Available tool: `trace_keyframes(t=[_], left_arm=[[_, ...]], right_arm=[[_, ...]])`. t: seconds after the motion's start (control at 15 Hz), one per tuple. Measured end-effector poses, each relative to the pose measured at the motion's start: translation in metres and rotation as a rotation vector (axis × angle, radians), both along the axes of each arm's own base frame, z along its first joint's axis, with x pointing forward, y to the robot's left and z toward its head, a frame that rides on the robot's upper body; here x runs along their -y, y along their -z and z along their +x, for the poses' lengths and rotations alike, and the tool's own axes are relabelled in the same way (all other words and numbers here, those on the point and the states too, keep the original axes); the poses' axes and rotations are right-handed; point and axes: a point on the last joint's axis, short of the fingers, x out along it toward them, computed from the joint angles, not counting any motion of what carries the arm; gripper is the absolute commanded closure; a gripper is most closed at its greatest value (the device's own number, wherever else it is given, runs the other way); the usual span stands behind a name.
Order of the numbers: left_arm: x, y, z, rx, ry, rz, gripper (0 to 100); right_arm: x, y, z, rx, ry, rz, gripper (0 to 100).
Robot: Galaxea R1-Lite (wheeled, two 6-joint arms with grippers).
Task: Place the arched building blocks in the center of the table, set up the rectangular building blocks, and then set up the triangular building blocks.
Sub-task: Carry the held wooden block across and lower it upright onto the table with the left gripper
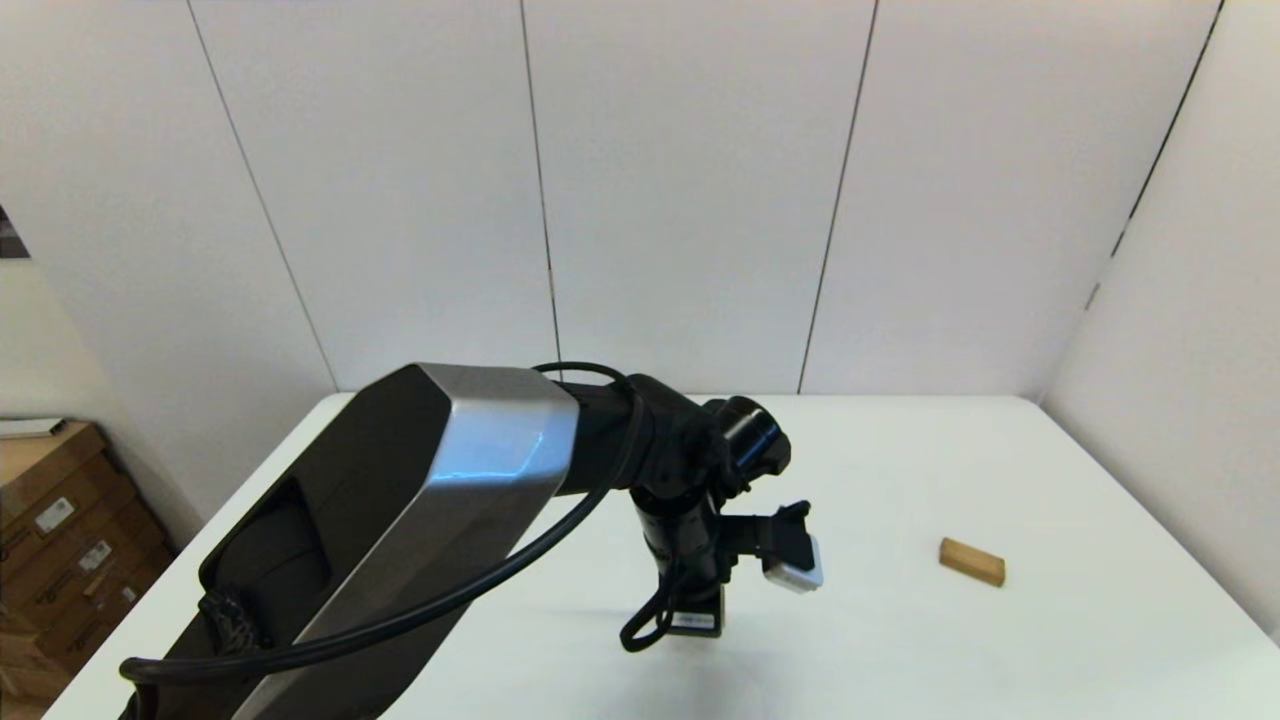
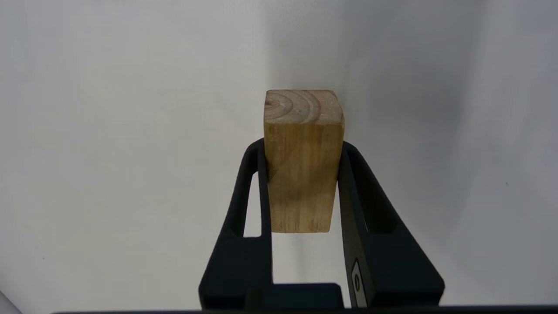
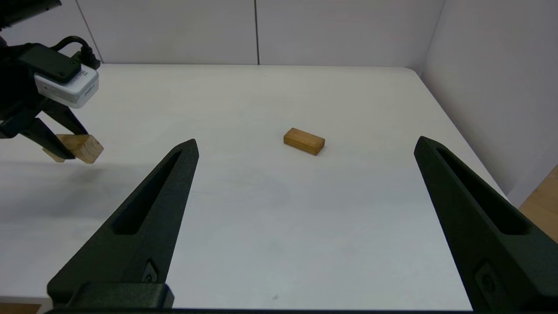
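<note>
— Now, what has the left gripper (image 2: pixel 301 174) got?

— A light-wood block (image 2: pixel 303 161), clamped between its black fingers (image 2: pixel 261 183), which press on the two long side faces. The end grain with curved rings faces sideways, out from between the fingers. Its long axis runs crosswise to the fingers. I cannot tell from here whether it is the arched block; no notch shows on the faces in view.

— Where is it over the desk (image 1: pixel 900 640)?

— Held above the white top near the middle, apart from the surface; the right wrist view shows it lifted with a shadow beneath.

— And the other piece?

— A plain solid rectangular bar (image 1: pixel 972 561) lies flat on the robot's right half, well apart from the held block, its long axis slanting across the desk. Smooth faces, squared edges.

— Which arm is nearer to it?

— The right gripper (image 3: pixel 305 209), I judge: its fingers are spread wide and empty, with the bar ahead and between them. The triangular wedge is not in view.
</note>
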Motion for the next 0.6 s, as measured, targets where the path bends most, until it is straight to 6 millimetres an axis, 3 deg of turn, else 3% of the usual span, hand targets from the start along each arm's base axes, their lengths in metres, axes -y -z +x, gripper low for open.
trace_keyframes(t=[0.6], left_arm=[[0.0006,0.0068,0.0008,-0.018,-0.037,0.006,100]], right_arm=[[0.0,0.0,0.0,0.0,0.0,0.0,0]])
